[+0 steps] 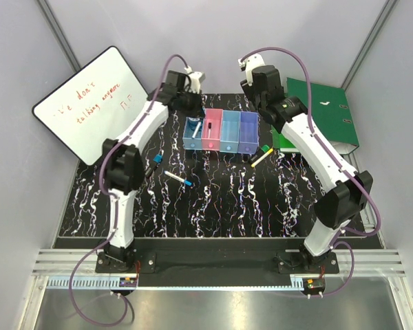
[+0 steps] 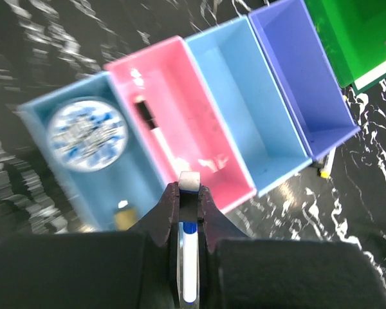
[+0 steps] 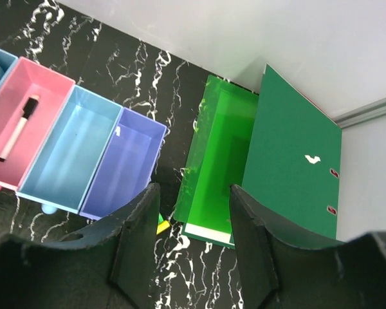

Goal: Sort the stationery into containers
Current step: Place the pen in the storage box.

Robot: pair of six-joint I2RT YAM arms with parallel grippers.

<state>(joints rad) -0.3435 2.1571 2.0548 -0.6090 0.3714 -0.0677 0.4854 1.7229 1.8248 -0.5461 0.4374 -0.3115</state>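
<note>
Left gripper point(image 2: 189, 201) is pinching a white, blue-banded marker point(image 2: 190, 273) lengthwise between its jaws, the white end poking out toward the near wall of the pink bin point(image 2: 206, 138). Inside that bin a black-capped marker point(image 2: 156, 129) is lying along the bin's length, cap away from the gripper. Left of the pink bin, the blue bin point(image 2: 138, 187) is holding a round roll point(image 2: 89, 135); right of it, the light blue bin point(image 2: 244, 103) and purple bin point(image 2: 302, 71) are standing joined. Right gripper point(image 3: 194, 193) is hovering with jaws spread wide, a green tray point(image 3: 219, 154) showing between them, right of the purple bin. Left of the bins, a whiteboard point(image 1: 89, 103) is bearing red handwriting, seemingly "we don't talking anymore".
</note>
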